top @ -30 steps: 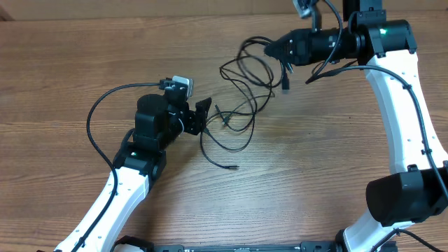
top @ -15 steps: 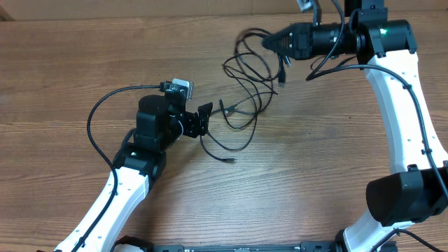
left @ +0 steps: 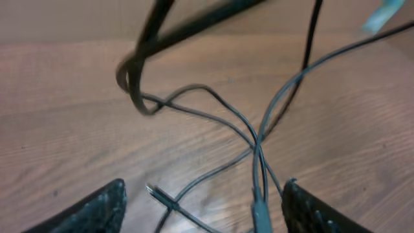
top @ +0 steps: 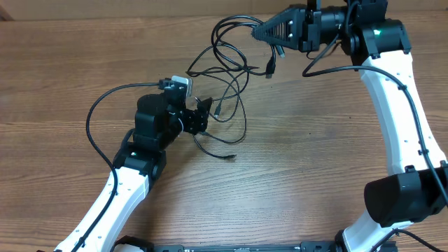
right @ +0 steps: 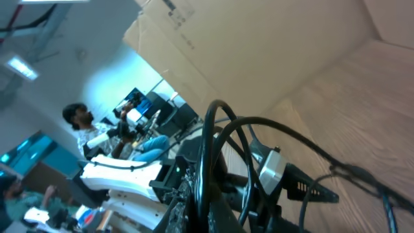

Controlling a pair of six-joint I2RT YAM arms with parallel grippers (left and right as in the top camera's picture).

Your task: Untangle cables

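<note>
The cables (top: pixel 227 77) are thin black cords in a loose tangle, strung from the far middle of the table down to a plug end (top: pixel 233 157) lying on the wood. My right gripper (top: pixel 262 31) is shut on a bundle of their loops and holds it raised; in the right wrist view a cable loop (right: pixel 208 149) rises out of the closed right gripper (right: pixel 208 204). My left gripper (top: pixel 204 115) is open well above the table. In its wrist view, cable strands (left: pixel 259 145) and a small plug (left: pixel 259 211) lie beyond the left gripper (left: pixel 204 208), touching neither finger.
The left arm's own thicker black wire (top: pixel 94 112) arcs out to the left of its wrist. A plug (top: pixel 270 70) dangles below the right gripper. Bare wooden table (top: pixel 315 161) lies to the front and right.
My right gripper has moved back and to the left with the cables, pulling the tangle and its loose plug end toward the far left. The left arm has hardly shifted and its jaws have widened.
</note>
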